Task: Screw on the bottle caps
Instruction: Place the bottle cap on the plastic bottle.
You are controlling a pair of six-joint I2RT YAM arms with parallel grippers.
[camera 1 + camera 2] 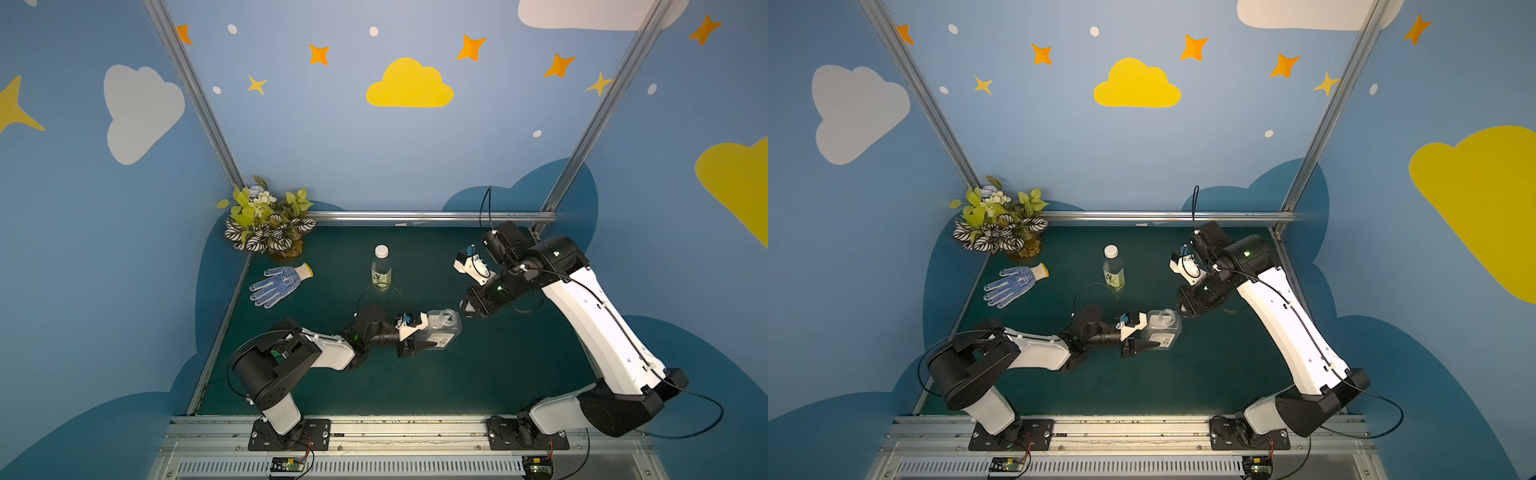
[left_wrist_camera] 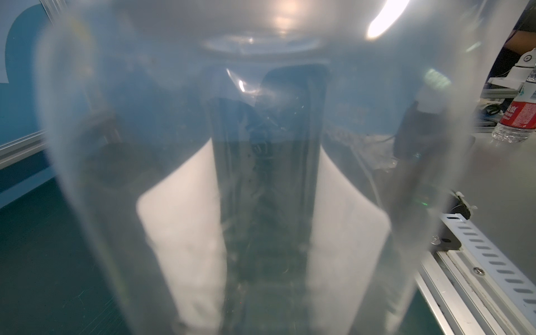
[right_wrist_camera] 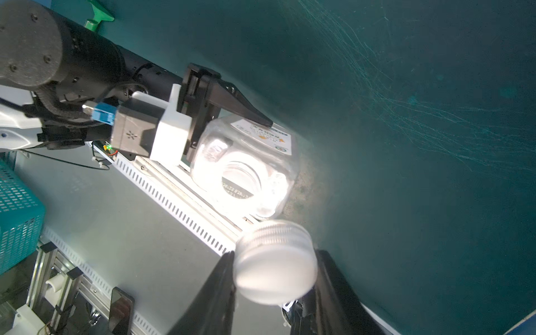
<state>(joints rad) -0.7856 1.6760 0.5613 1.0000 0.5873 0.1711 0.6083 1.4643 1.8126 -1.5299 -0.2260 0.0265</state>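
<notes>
In both top views the left pincer (image 1: 430,338) was closed around the body of the square bottle (image 1: 451,328). It held the bottle low near the middle of the counter (image 1: 478,374), tipped so the open neck pointed toward the right pincer (image 1: 466,309), which hung just beside that neck. The slim bottle (image 1: 381,272) stood upright farther back, well apart, with a fitted cap (image 1: 381,251) already on.

The left wrist view was filled by the blurred clear wall of the square bottle, and the fingers could not be made out there.

In the right wrist view the right pincer was clamped on the loose white cap (image 3: 275,264) (ribbed rim, flat face toward the camera). The bottle's mouth lay straight ahead of it, near but not touching. By that, the right arm was the one to close the gap, and the cap's axis would need lining up with the neck's.
</notes>
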